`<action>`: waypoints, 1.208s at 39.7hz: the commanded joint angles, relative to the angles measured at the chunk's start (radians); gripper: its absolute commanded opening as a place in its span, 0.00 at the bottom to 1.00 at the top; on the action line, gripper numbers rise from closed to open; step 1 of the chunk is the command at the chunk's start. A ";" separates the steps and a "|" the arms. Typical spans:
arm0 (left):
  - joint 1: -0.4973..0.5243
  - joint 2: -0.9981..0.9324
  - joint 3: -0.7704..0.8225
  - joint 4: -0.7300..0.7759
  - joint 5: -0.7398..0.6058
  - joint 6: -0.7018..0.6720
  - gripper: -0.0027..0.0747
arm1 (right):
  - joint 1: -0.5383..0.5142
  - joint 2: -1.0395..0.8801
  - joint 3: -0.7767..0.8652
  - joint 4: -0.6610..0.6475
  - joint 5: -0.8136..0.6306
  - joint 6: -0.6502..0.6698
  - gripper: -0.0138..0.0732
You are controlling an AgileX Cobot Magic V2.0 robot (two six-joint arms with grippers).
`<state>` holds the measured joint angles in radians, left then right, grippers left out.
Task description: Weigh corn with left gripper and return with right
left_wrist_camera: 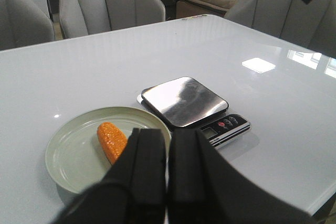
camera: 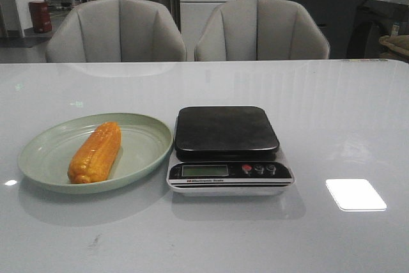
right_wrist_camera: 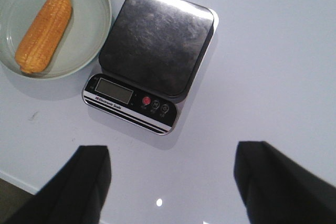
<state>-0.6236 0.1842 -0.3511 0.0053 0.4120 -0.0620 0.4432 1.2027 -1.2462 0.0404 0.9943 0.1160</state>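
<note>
Corn: one orange-yellow cob, lying lengthwise in green plate, on the side of the table toward the left arm.

Kitchen scale: just beside the plate, dark platform bare, display and three buttons facing the robot.

Left gripper: fingers slightly apart, nothing between them, raised above the near rim of the plate.

Right gripper: fingers spread wide, holding nothing, high over the white table near the scale's front edge.
</note>
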 commanded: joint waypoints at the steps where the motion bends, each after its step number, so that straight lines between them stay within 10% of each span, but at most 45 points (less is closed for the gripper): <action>1: -0.004 0.009 -0.028 -0.005 -0.073 0.002 0.19 | -0.005 -0.136 0.093 -0.003 -0.149 -0.014 0.83; 30: -0.004 0.009 -0.028 -0.005 -0.073 0.002 0.19 | -0.005 -1.139 0.900 -0.033 -0.597 -0.014 0.83; 43: -0.004 0.009 -0.028 -0.005 -0.073 0.002 0.19 | -0.005 -1.208 0.986 -0.033 -0.617 -0.014 0.83; 48: -0.004 0.009 -0.028 -0.005 -0.073 0.002 0.19 | -0.005 -1.208 0.986 -0.040 -0.618 -0.014 0.65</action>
<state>-0.6236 0.1842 -0.3511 0.0053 0.4142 -0.0620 0.4425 -0.0112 -0.2357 0.0151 0.4698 0.1147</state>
